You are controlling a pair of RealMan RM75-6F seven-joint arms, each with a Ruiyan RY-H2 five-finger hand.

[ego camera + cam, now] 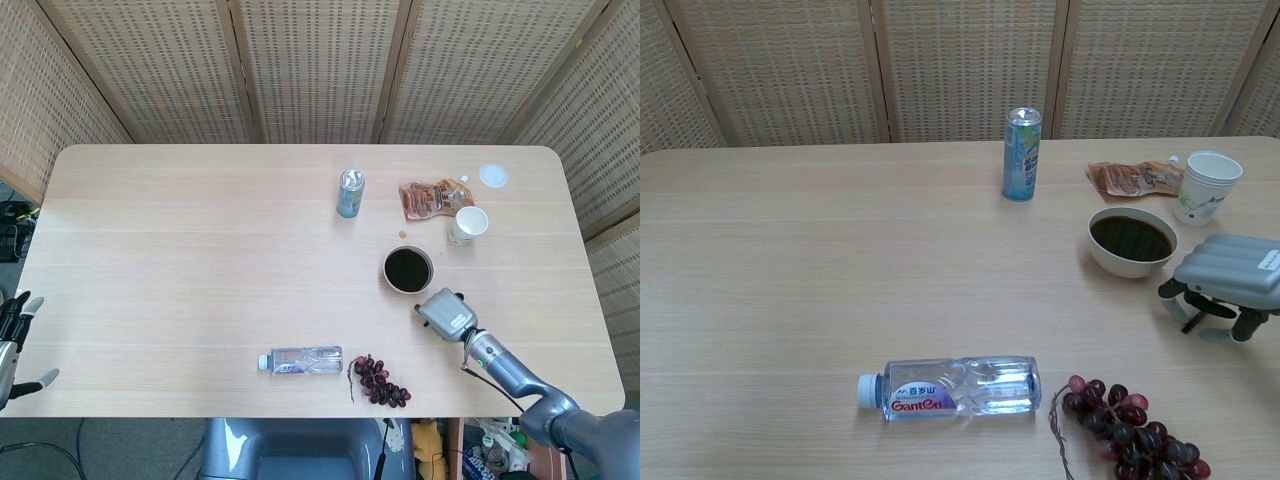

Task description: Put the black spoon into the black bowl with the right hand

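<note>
The right robot hand (1220, 300) is gripping the thin black spoon (1193, 318) near the round black-lined bowl (1131, 241); it needs lifting above the rim before release.

Head overhead; chest low, perhaps closer.

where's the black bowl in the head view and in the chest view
Head view: the black bowl sits right of centre on the table, just up and left of the right hand.
Chest view: the black bowl is at the right, in the middle of the height, left of and beyond the right hand.
Shared landmark: the white paper cup stands just beyond it to the right in both.
</note>
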